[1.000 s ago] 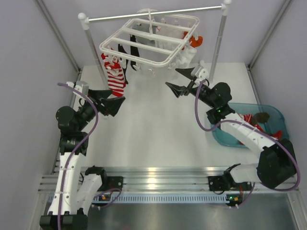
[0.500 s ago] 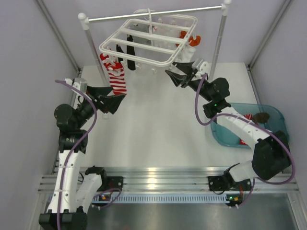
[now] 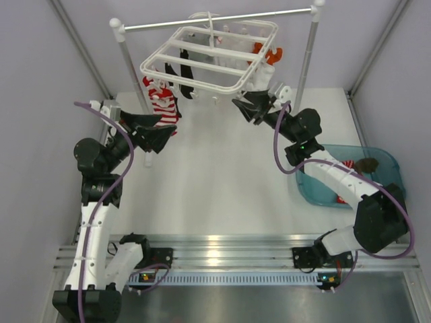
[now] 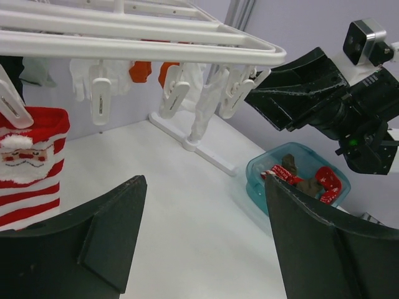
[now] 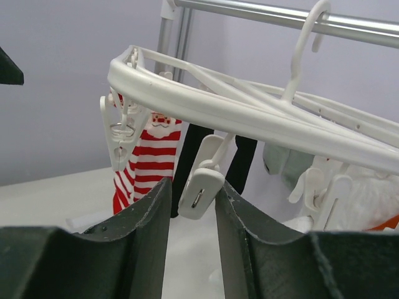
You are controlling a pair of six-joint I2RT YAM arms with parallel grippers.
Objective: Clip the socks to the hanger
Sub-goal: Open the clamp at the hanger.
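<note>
The white hanger [image 3: 209,57] hangs by its hook from the rail, with dark socks [image 3: 185,70] clipped under it. My right gripper [image 3: 244,102] is at its near right corner. In the right wrist view the gripper [image 5: 192,187] has narrow jaws either side of a dangling white clip [image 5: 201,193]; the right finger touches it and a small gap shows on the left. My left gripper [image 3: 167,129] is wide open and empty below the hanger's left side, also seen in the left wrist view [image 4: 204,180]. Red patterned socks [image 4: 324,180] and a brown-grey sock [image 3: 367,163] lie in the bin.
A teal bin [image 3: 316,192] stands at the right. A red-and-white striped Santa sock [image 3: 161,108] hangs at the hanger's left, right by my left gripper. An orange sock [image 3: 273,55] hangs at the back right. The grey rail [image 3: 222,18] rests on two grey posts [image 3: 306,57].
My right gripper rose to the hanger's corner and narrowed from wide open to around a clip. My left gripper moved up and back toward the striped sock, still open.
</note>
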